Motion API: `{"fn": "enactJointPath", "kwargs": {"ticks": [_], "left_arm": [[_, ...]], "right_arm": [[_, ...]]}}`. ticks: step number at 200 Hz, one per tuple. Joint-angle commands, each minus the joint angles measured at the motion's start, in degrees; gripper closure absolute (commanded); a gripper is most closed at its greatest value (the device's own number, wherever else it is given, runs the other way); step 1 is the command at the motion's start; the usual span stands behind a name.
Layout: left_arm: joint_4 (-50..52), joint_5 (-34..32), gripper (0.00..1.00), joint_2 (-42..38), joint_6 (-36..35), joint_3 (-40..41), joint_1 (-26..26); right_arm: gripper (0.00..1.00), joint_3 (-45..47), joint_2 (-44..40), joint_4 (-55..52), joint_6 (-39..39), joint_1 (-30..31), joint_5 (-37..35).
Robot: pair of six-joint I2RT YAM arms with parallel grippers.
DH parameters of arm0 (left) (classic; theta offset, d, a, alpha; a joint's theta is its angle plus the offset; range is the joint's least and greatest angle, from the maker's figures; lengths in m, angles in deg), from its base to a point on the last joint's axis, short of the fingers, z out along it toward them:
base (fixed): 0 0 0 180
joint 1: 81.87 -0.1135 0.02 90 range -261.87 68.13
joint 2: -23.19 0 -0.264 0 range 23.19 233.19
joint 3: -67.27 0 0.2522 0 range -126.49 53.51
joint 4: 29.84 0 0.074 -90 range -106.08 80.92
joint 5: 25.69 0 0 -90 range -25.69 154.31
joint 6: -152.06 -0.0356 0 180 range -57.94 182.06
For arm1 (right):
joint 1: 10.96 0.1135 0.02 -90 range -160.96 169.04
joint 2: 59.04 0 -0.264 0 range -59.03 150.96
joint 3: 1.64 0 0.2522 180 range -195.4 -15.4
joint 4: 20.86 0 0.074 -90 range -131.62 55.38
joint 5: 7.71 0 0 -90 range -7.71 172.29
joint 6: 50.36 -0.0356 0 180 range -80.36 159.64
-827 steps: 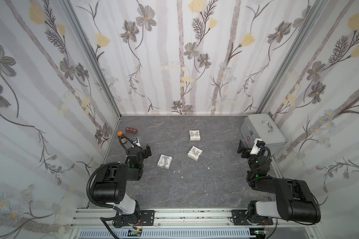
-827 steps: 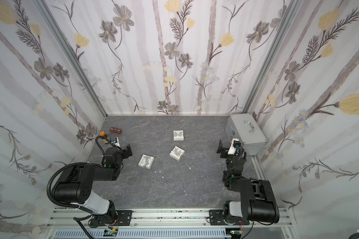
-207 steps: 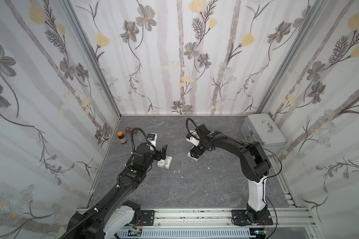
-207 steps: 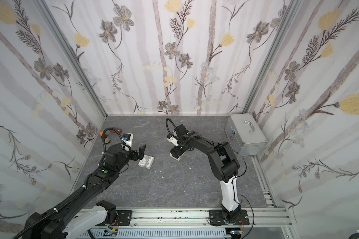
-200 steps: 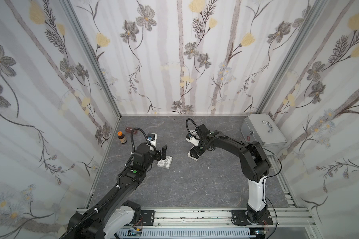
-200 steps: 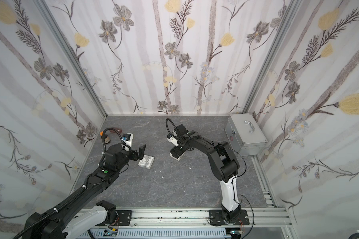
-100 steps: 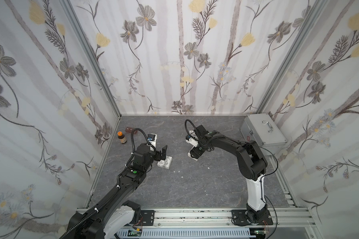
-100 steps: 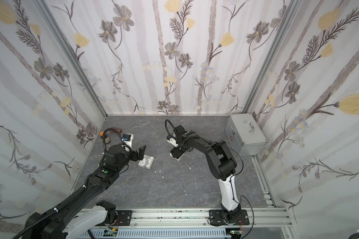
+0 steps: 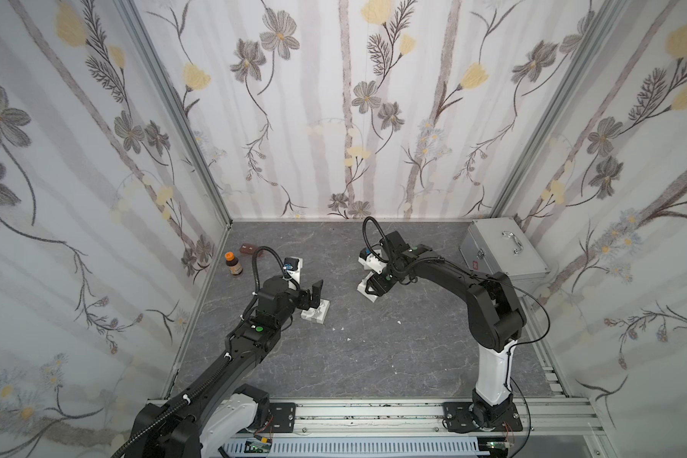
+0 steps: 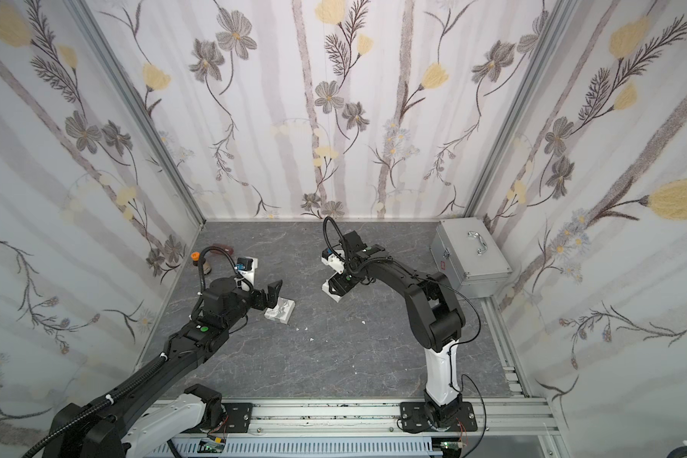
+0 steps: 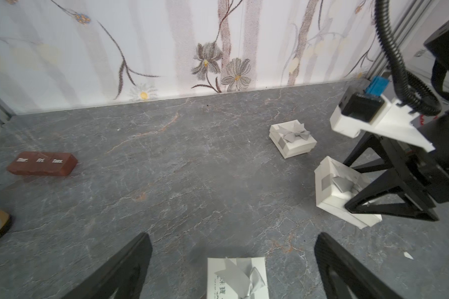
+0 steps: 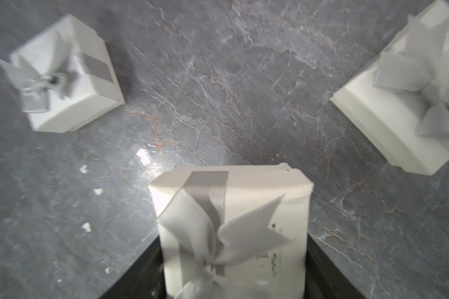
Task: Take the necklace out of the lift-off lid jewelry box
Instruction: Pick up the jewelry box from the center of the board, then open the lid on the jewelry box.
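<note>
White, with a grey ribbon bow on top, the jewelry box (image 9: 367, 292) stands a little behind the middle of the table (image 9: 373, 357); we take the back wall as twelve o'clock. Its lid (image 12: 231, 202) is on, so the necklace is hidden from us. The right gripper (image 11: 347, 185) comes to the box from three o'clock. Its black fingers (image 12: 140, 279) stand on both sides of the box, very close to its walls. Whether they press on it or only frame it, we cannot tell.

At twelve o'clock from this box, near it, the left wrist view shows a second box (image 11: 292, 141) of the same kind, with its lid on. In both top views we cannot make it out behind the wrist of the right arm. At about eight o'clock lies a third box (image 9: 317, 313), also closed. The left gripper (image 11: 233, 236) hovers over it with the jaws spread wide, released, holding nothing.

Further out, small white crumbs (image 9: 348, 340) are scattered on the grey marbled surface at around six o'clock from the jewelry box. A silver metal case (image 9: 500, 253) with a handle on top lies in the two o'clock corner of the table, near the right wall. On the ten o'clock side, near the left wall, we see a brown bottle (image 9: 234, 265) with an orange cap. Just beside it, at its one o'clock, lies a red-brown pill box (image 11: 42, 163) with day names in white letters. Walls (image 9: 334, 119) printed with grey and yellow flowers close the table on three sides.
</note>
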Motion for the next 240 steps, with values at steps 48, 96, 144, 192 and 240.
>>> {"fn": "enactJointPath", "kwargs": {"ticks": [48, 96, 144, 192, 240], "left_arm": [[-26.86, 26.17, 0.0, 7.36, 20.49, -2.17, 0.23], [-45.82, 38.45, 0.0, 14.16, 31.03, -6.37, 1.88], [-57.07, 45.24, 0.0, 17.63, 38.19, -8.96, 2.59], [-58.59, 49.92, 0.0, 20.1, 38.08, -11.85, 5.04], [-62.6, 51.35, 0.0, 22.8, 39.9, -13.12, 5.71]], "right_arm": [[0.31, 6.03, -16.4, 13.96, -6.17, -5.94, 29.87], [0.31, 8.61, -23.56, 24.15, -11.55, -6.21, 43.87], [0.29, 13.61, -28.24, 38.11, -20.43, -6.44, 51.34], [0.29, 16.11, -29.97, 47.2, -28.1, -6.44, 54.26], [0.3, 16.79, -30.16, 49.93, -30.69, -6.47, 54.81]]}}
